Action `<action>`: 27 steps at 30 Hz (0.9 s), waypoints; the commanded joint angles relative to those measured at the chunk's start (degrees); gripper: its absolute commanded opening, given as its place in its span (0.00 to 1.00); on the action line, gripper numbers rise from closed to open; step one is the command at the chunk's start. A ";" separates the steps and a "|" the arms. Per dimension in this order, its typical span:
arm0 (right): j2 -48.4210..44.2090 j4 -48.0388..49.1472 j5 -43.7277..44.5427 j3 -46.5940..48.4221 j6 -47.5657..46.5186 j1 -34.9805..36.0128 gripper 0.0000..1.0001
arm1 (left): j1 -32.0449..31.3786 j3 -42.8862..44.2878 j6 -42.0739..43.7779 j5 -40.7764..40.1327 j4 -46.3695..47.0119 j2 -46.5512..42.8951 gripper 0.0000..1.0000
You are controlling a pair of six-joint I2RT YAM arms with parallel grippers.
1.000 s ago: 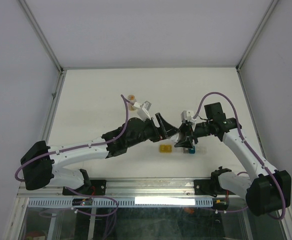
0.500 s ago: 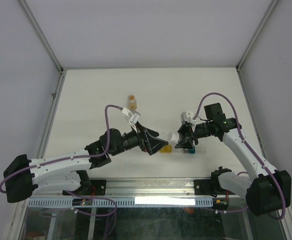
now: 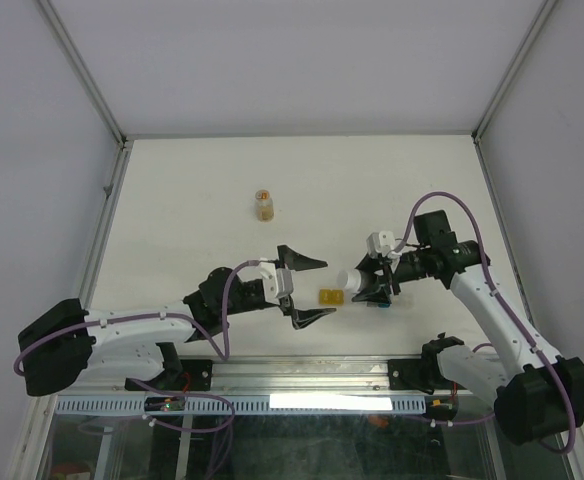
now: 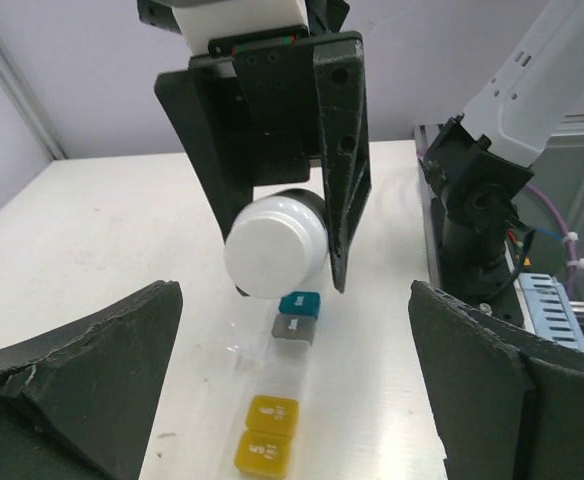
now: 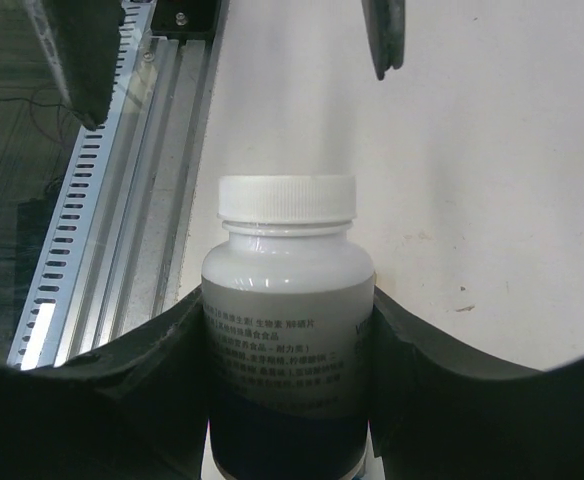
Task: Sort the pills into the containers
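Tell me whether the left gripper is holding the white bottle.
No: the left gripper stands wide open and empty, while the right gripper clamps the white bottle.

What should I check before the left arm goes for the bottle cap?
1. Grip: right gripper clamped on the white bottle, a finger on each side: ok.
2. The cap is seated on the bottle and faces the left arm: ok.
3. The left gripper is wide open and empty: ok.
4. Alignment: the cap sits centred between the left fingers, not touched: ok.
5. The containers under the bottle are open for pills: cannot tell.
6. The amber bottle stands well away from both arms: ok.
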 commanded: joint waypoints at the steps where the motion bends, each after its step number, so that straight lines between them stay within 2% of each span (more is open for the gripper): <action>1: 0.30 -2.20 -2.87 2.10 -3.81 1.00 0.00 | 0.93 0.10 6.48 -0.93 9.52 2.36 0.97; 5: 0.97 -2.62 -2.35 2.26 -4.39 1.57 0.00 | 1.82 0.72 5.46 0.81 12.68 5.19 0.91; 10: 1.44 -2.58 -2.00 2.25 -4.39 1.57 0.00 | 2.29 3.13 5.36 3.63 10.51 8.97 0.77; 16: 1.68 -2.49 -1.91 2.19 -4.21 1.57 0.00 | 2.84 4.14 5.10 5.18 11.19 10.80 0.72; 21: 1.71 -2.41 -2.04 2.15 -4.05 1.57 0.00 | 3.21 5.94 4.38 5.88 9.82 12.32 0.60; 27: 1.75 -2.32 -2.00 2.10 -3.95 1.57 0.00 | 3.38 6.62 3.72 5.78 10.02 13.01 0.57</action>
